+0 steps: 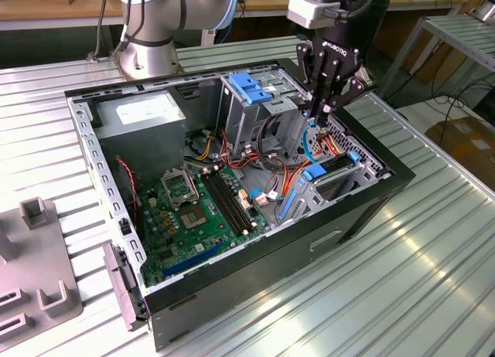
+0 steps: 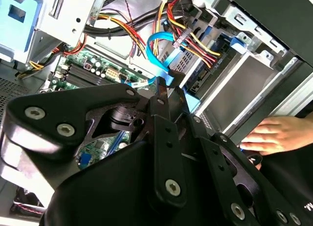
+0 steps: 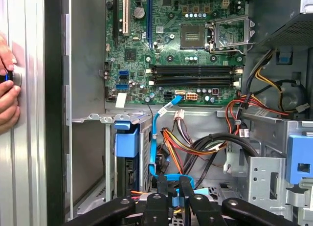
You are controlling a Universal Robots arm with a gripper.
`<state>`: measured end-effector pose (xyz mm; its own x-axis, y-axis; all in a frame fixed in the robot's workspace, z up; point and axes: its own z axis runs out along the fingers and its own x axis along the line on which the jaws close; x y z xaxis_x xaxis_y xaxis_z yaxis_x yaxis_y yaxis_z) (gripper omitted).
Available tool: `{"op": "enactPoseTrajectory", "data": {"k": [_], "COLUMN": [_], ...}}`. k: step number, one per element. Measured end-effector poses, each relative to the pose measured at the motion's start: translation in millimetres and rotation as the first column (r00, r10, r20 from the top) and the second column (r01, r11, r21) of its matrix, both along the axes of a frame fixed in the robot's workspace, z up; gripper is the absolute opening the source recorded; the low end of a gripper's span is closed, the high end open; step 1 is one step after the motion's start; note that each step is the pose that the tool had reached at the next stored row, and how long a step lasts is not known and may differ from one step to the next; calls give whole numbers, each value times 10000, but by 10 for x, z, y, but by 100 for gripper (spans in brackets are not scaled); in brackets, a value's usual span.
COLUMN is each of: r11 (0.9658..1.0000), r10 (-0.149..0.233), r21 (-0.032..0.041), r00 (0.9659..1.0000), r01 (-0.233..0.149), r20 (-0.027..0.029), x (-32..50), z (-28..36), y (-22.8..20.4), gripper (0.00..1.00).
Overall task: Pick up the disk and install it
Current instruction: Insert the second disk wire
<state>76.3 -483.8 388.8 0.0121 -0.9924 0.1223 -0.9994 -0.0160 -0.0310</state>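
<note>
The gripper [image 3: 173, 184], fingers slightly open, hung inside the computer case [image 1: 371, 188] above the disk [image 1: 325, 174] seated in the right-hand bay, suggesting installation was finishing.

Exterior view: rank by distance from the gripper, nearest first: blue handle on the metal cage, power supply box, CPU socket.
From the gripper:
1. Blue handle, on the metal cage beside it, toward the exterior view's left.
2. CPU socket, on the motherboard.
3. Power supply box, far-left corner of the case.
</note>
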Motion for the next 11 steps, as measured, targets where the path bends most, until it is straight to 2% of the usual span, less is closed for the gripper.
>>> {"op": "enactPoseTrajectory", "data": {"k": [2, 3, 5, 6, 11], "r11": [9999, 9997, 9991, 9990, 9990], "r10": [0, 0, 0, 0, 0], "r21": [-148, -264, -414, -442, -451], "r00": [10000, 10000, 10000, 10000, 10000], "r01": [0, 0, 0, 0, 0], "r20": [0, 0, 0, -1, 0], "x": [0, 0, 0, 0, 1], "z": [-3, -8, -19, -24, -62], "y": [3, 11, 31, 43, 106], "gripper": [24, 24, 24, 24, 24]}}
